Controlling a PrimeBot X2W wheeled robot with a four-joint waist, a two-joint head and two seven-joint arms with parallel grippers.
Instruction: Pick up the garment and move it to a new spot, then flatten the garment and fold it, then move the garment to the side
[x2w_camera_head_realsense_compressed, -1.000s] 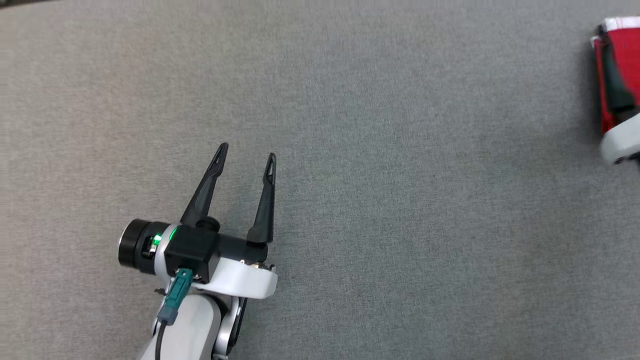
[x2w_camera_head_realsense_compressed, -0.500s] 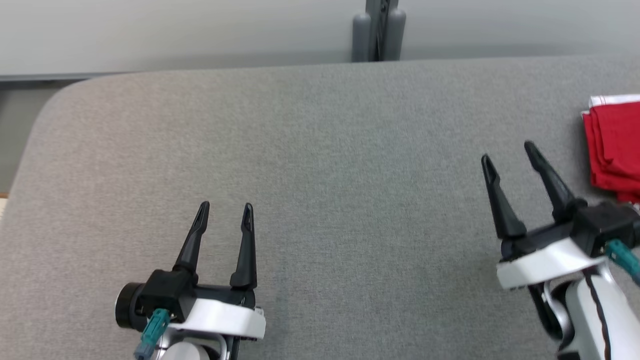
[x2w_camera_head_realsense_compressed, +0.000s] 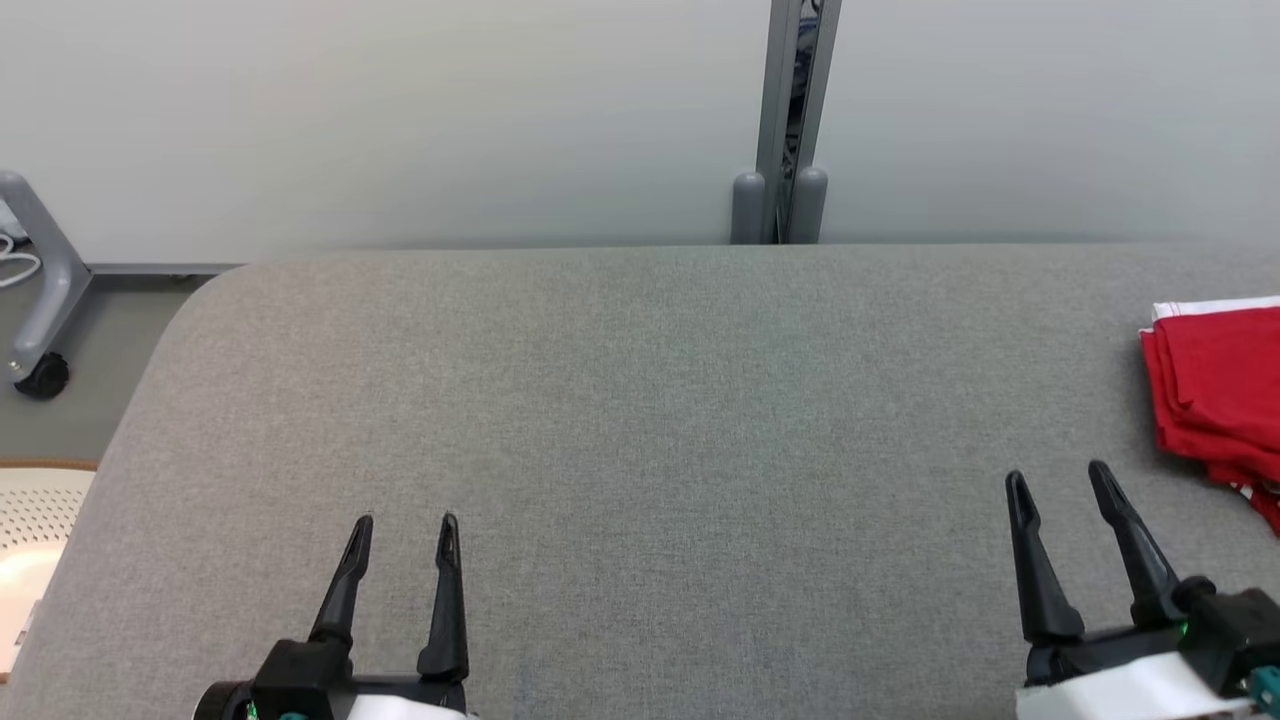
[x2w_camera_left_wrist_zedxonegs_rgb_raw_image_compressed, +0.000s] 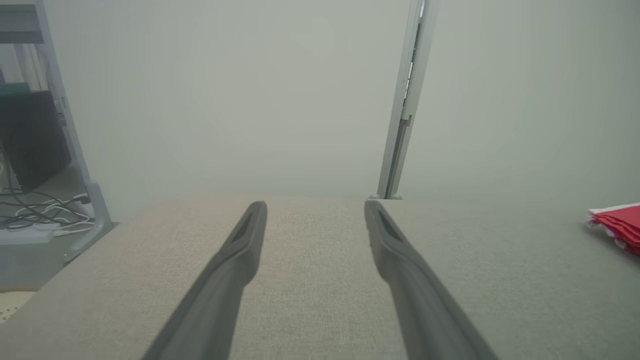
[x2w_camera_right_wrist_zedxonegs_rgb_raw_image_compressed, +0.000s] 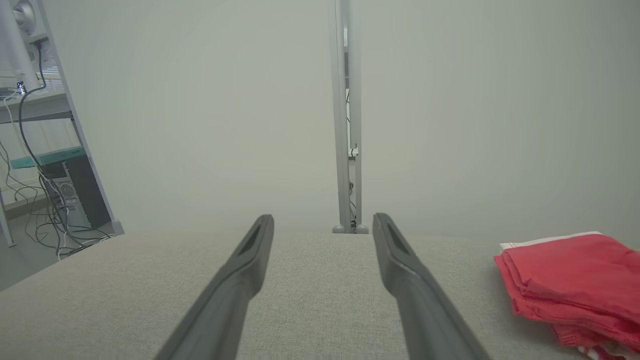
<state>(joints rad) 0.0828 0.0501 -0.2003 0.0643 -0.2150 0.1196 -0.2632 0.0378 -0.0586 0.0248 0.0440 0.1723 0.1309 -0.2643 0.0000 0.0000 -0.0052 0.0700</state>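
Observation:
The garment (x2w_camera_head_realsense_compressed: 1215, 390) is red with a white edge and lies folded in layers at the right edge of the grey table (x2w_camera_head_realsense_compressed: 640, 420). It also lies at the right of the right wrist view as the garment (x2w_camera_right_wrist_zedxonegs_rgb_raw_image_compressed: 575, 285) and far right in the left wrist view as the garment (x2w_camera_left_wrist_zedxonegs_rgb_raw_image_compressed: 620, 225). My right gripper (x2w_camera_head_realsense_compressed: 1058, 480) hovers open near the front right, just left of the garment and apart from it. My left gripper (x2w_camera_head_realsense_compressed: 405, 522) stands open at the front left, far from the cloth. Nothing sits between either pair of fingers.
A pale wall with a grey vertical post (x2w_camera_head_realsense_compressed: 790, 120) runs behind the table. A grey frame leg with a caster (x2w_camera_head_realsense_compressed: 35, 300) stands on the floor to the left. Shelving with cables (x2w_camera_right_wrist_zedxonegs_rgb_raw_image_compressed: 45, 165) is further left.
The head camera tilted up, bringing the table's back edge and wall into view. The right gripper drew back from the garment, leaving it folded on the table. Both grippers stay open.

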